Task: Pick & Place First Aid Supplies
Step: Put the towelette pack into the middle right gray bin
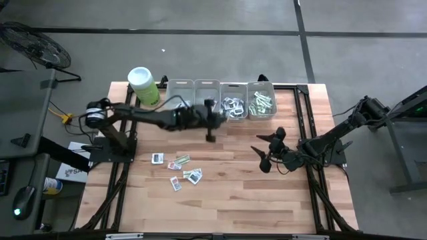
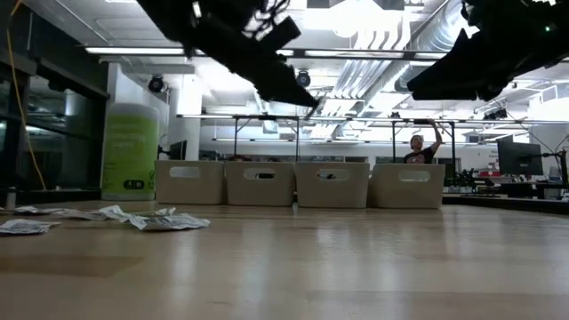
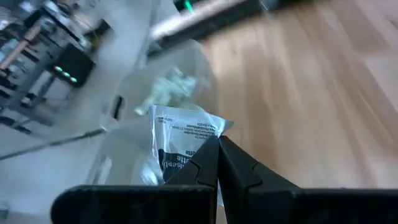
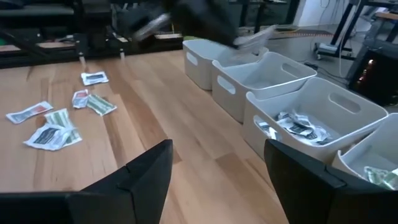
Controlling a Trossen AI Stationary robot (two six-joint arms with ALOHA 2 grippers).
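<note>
Left tool [image 3: 217,149] pinches a white packet [image 3: 180,134] at its tips, just before the grey bins [image 1: 220,93].

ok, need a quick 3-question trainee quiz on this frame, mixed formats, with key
1. True or false: the left gripper has its fingers shut on a white packet.
2. Multiple choice: where do the loose packets lie on the table?
A. inside the leftmost bin
B. on the wood in front of the bins, on the left arm's side
C. under the right gripper
3. Fill in: of the four grey bins, the two that hold supplies are the ones nearer the ____ arm.

Key
1. True. The fingers pinch the packet's edge.
2. B.
3. right. The right gripper waits open above the wood in front of them; the lime-green canister stands at the other end of the row.
</note>
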